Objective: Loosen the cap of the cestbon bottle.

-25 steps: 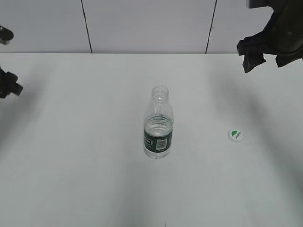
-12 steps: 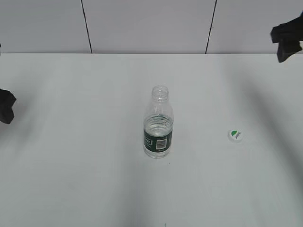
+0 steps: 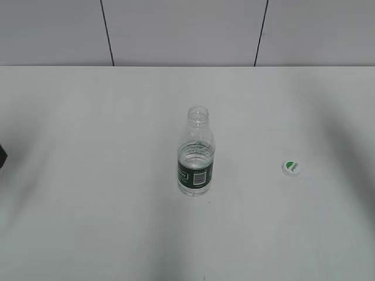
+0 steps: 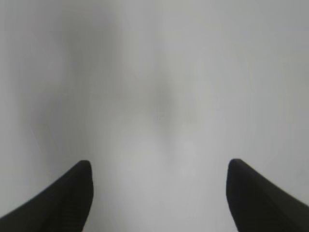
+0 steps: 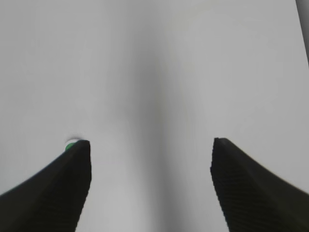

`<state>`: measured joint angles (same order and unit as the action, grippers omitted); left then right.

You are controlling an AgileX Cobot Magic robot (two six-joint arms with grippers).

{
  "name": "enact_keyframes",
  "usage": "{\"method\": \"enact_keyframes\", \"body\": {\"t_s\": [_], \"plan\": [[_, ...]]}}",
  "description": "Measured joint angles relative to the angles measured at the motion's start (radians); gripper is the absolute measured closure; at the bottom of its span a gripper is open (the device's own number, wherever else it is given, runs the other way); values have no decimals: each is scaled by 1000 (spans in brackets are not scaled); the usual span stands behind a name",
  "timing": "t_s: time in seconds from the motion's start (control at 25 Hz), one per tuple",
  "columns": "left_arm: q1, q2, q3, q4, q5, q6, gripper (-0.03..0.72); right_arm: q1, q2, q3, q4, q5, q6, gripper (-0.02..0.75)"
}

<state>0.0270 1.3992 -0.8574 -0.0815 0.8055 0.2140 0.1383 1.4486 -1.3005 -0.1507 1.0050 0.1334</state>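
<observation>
Cestbon bottle: the cestbon bottle (image 3: 195,153) is seen upright near the middle of the desk (image 3: 88,117), its mouth uncovered.
Cap: the cap (image 3: 291,167) is laid flat on the desk, off the bottle, well apart from it toward the right edge.
Left gripper: the left gripper (image 4: 157,193) is shown with its jaws spread wide over bare desk; nothing is held between them. Neither bottle nor cap is seen in its wrist view.
Right gripper: the right gripper (image 5: 150,181) is shown with jaws parted and empty. A green-and-white sliver of the cap (image 5: 71,144) is seen just beyond its one fingertip (image 5: 77,159), outside the gap.
</observation>
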Motion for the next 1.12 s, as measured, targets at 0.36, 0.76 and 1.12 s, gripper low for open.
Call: {"method": "enact_keyframes", "body": {"t_s": [0.36,0.76,1.12], "plan": [[0,-358,197,-29,15,3,179,0,-277,297,14,-41,-1,145],[0,-731,329,-94,24,4,179,0,-603,533,15,-45,-2,145],[0,-860,331,-134,22,4,180,0,-862,572,20,5,-2,145]]}}
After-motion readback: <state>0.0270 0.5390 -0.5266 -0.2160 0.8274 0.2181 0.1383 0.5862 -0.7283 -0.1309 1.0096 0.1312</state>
